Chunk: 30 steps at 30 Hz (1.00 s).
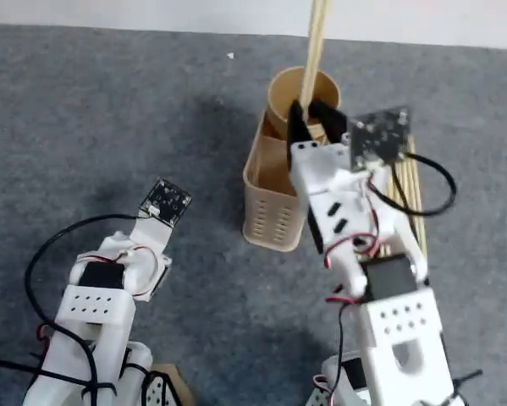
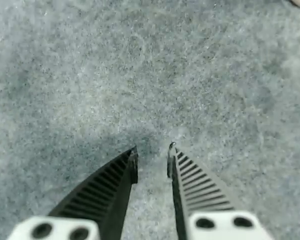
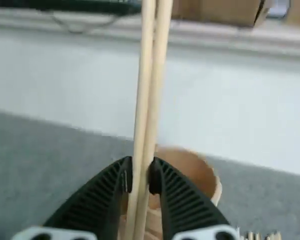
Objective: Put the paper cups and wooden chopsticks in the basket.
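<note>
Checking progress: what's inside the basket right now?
A paper cup stands in the basket's far end; the right gripper holds chopsticks upright above it. The arm covers part of the rest of the inside.

Right hand [image 1: 314, 114] over the basket [image 1: 270, 211], left hand [image 2: 152, 161] well apart.
Held chopsticks [image 1: 315, 42] stand upright in the right hand, above the paper cup [image 1: 280, 100] in the basket; loose chopsticks [image 1: 411, 182] lie on the counter [image 1: 109, 110] to that hand's right.

Upper centre: right arm's black fingers [image 1: 299, 127] clamped on pale wooden chopsticks [image 1: 316, 42], held upright over brown paper cup [image 1: 280, 95] standing in beige perforated plastic basket [image 1: 268, 216].
</note>
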{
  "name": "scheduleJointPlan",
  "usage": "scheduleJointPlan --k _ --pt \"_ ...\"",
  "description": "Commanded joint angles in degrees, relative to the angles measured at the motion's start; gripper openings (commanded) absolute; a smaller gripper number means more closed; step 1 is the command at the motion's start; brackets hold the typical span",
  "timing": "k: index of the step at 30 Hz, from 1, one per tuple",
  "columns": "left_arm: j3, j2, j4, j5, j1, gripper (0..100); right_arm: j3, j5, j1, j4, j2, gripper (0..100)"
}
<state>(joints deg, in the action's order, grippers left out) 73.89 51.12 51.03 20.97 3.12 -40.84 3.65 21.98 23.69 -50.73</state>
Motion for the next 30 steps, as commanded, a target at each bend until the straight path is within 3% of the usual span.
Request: scheduleJointPlan --k 1,7,13,18,24,30 --pt "-0.1 0.4 -0.8 0.2 -0.7 13 0.4 -0.4 0.5 -3.4 2.9 0.5" --pt "-0.1 0.4 -0.8 0.3 -0.7 13 0.4 -0.1 0.1 -1.5 3.3 3.2" --pt "-0.1 0.4 -0.8 0.3 -0.7 13 0.5 -0.4 0.4 6.0 -3.5 25.1" --pt "0.0 0.4 -0.8 0.3 -1.5 13 0.8 -0.1 -0.9 12.1 -8.3 25.6" --pt "1.3 0.7 -0.9 0.4 -4.2 13 11.6 0.8 -16.8 28.9 -7.6 25.6" --pt "1.5 0.7 -2.0 0.3 -3.4 13 15.3 16.2 -29.8 37.5 4.2 25.6"
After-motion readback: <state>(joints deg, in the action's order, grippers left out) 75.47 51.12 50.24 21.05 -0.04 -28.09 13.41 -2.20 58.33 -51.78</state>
